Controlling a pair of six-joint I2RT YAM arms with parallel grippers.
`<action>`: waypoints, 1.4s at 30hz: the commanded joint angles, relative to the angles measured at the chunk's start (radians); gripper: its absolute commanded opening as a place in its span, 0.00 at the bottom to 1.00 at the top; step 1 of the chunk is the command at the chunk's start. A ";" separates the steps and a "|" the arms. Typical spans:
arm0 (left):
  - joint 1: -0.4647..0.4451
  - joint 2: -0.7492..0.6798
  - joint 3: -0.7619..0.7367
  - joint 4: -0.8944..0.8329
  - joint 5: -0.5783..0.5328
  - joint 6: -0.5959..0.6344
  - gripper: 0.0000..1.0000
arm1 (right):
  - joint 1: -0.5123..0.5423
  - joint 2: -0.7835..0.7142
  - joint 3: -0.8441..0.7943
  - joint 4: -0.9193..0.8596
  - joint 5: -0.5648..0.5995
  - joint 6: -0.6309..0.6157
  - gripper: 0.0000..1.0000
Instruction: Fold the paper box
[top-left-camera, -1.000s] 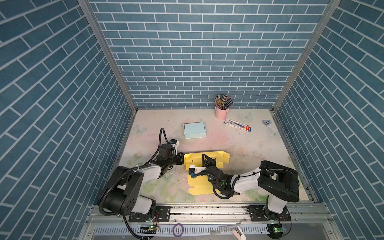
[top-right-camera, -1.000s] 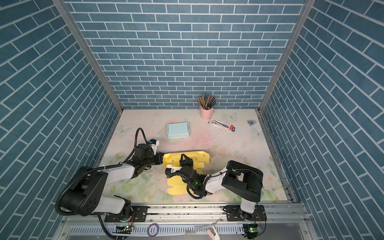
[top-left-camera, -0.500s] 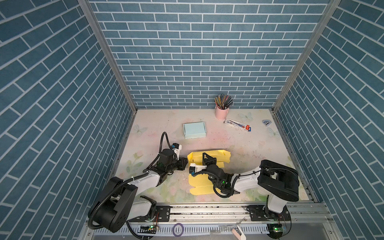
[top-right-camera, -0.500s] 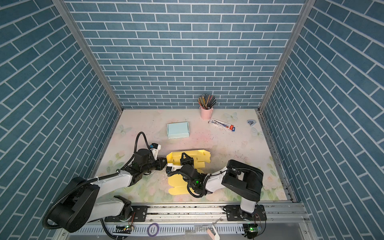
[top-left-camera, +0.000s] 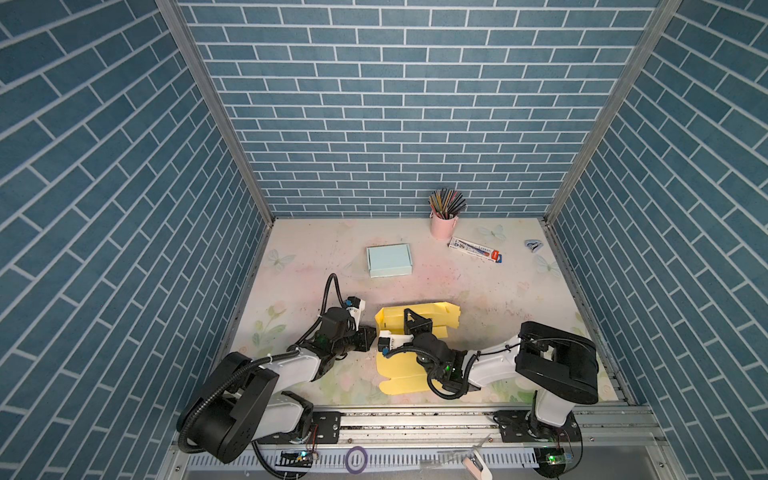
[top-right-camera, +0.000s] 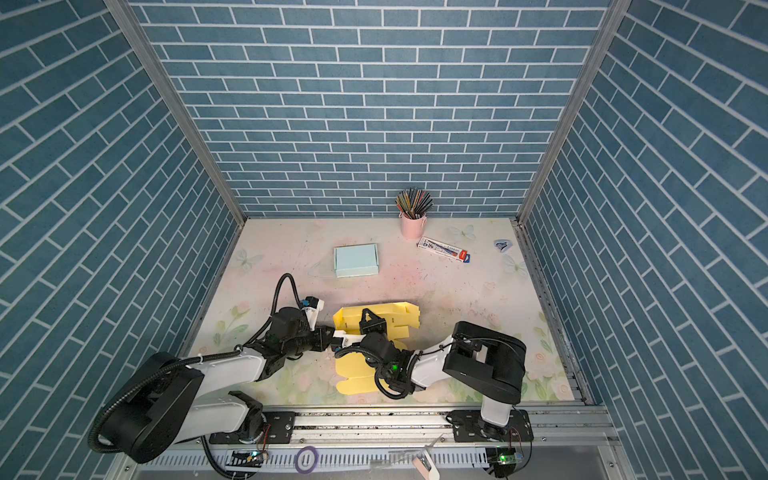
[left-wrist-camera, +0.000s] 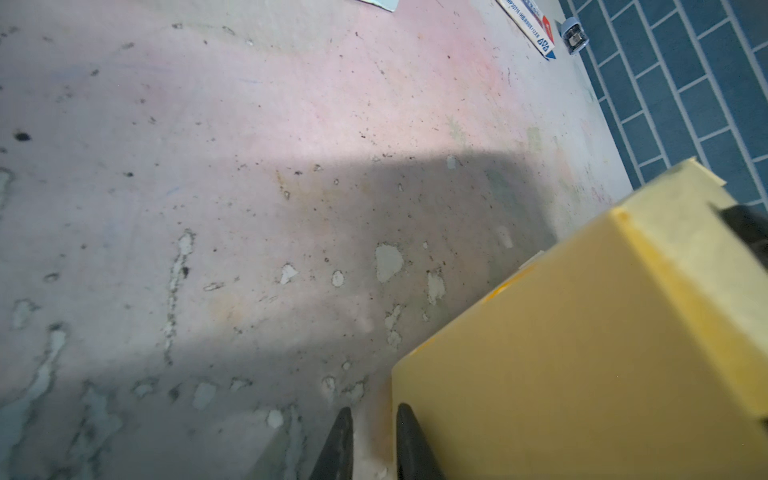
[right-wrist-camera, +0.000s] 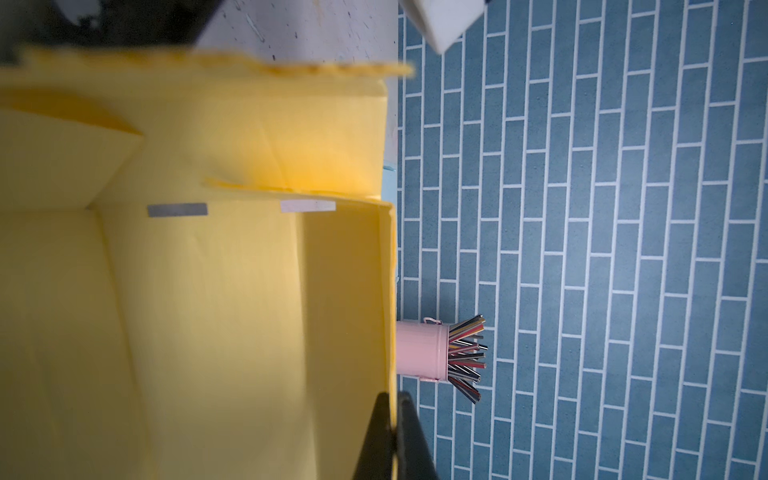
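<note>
Your stereo pair sits high above the front rail, looking down and forward at the back wall (top-left-camera: 395, 124). Both top views take in the whole table (top-left-camera: 519, 299), almost identically. Your left wrist camera skims low over the table toward the white carton (left-wrist-camera: 528, 20), with the paper box (left-wrist-camera: 582, 353) very near. Your right wrist camera, rolled sideways, sits close against that box and faces the pink pencil cup (right-wrist-camera: 422, 351). Both top views also show carton and cup.
</note>
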 joint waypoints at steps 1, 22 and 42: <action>-0.027 -0.060 -0.033 0.047 -0.003 -0.002 0.31 | 0.007 -0.044 -0.028 0.013 0.000 -0.007 0.00; -0.176 -0.148 -0.090 0.077 -0.135 0.036 0.46 | 0.015 -0.083 -0.043 -0.006 -0.012 0.017 0.00; -0.222 0.081 -0.030 0.277 -0.242 0.160 0.52 | 0.054 -0.117 -0.056 -0.070 0.002 0.072 0.00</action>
